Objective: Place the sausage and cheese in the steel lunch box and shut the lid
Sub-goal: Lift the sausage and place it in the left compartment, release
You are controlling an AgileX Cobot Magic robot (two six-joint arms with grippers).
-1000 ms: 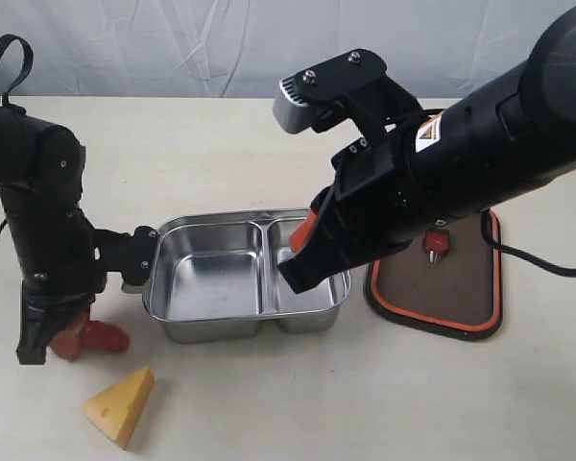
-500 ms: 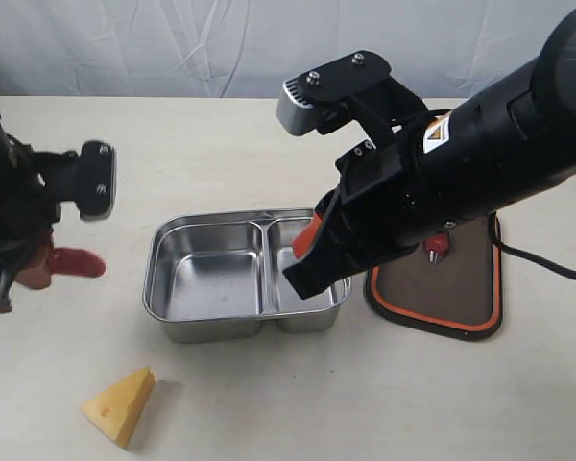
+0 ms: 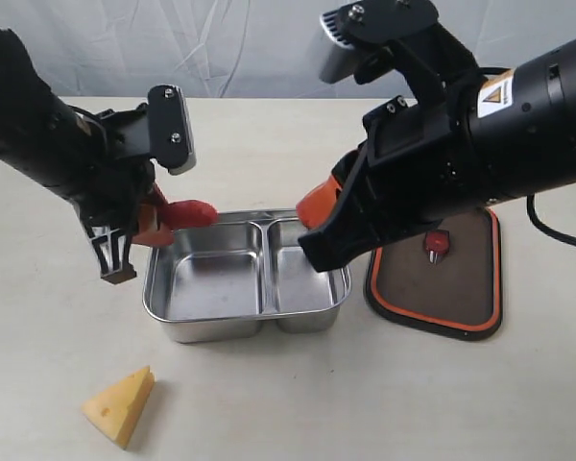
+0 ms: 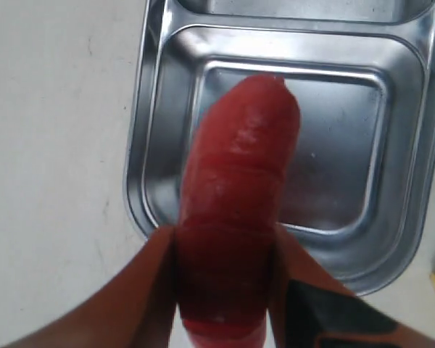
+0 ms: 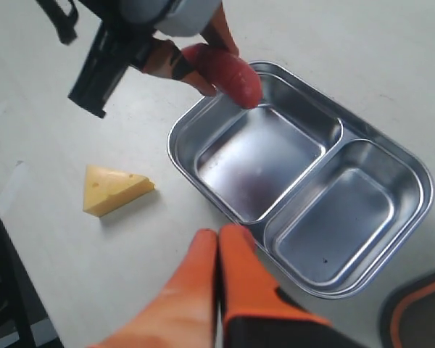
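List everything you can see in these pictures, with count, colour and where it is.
sausage: one, red, held in the air over the left rim of the box's larger compartment
cheese: one, yellow, on the table in front of the box, to its left
steel lunch box: one, silver, middle of the table, both compartments empty
lid: one, dark with an orange rim, flat on the table right of the box
table: one, cream
left claw: one, orange fingers, clamped on the sausage
right claw: one, orange fingers, shut and empty, raised by the box's smaller compartment
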